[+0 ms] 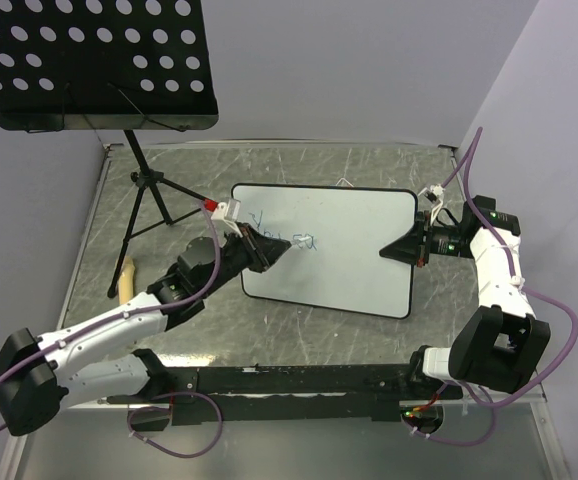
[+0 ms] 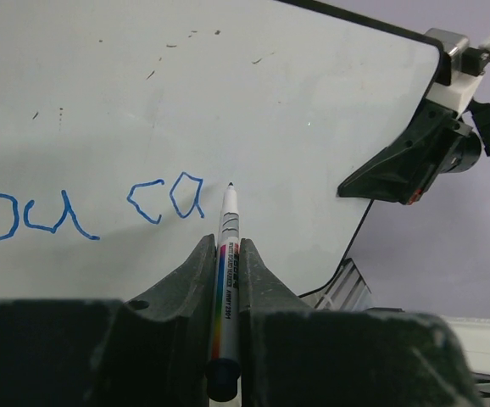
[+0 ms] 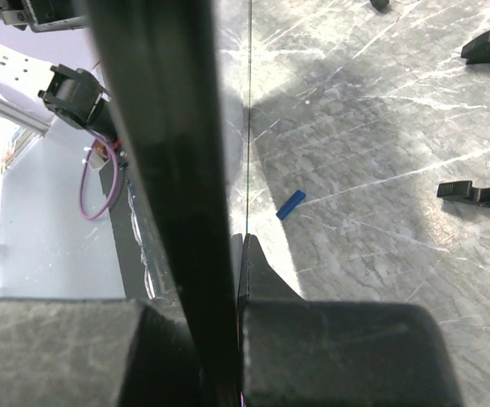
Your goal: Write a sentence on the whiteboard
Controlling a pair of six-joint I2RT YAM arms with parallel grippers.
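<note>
Whiteboard point(image 1: 339, 250) was clamped at its right edge by the right gripper point(image 1: 397, 252); the left gripper point(image 2: 225, 246) pinched a marker point(image 2: 229, 208); only its wrist view showed the sentence point(image 2: 58, 222) legibly.

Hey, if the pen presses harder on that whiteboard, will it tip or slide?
Probably not tip: the right gripper is clamped on the edge of the whiteboard. It looks thin and rigid, so likely light. Its glossy face may let the pen skid.

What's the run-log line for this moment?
left gripper: shut on white rainbow-striped marker | tip: beside blue handwritten sentence, after "ca" | right gripper: shut on black-framed white whiteboard edge | sentence unfinished
</note>
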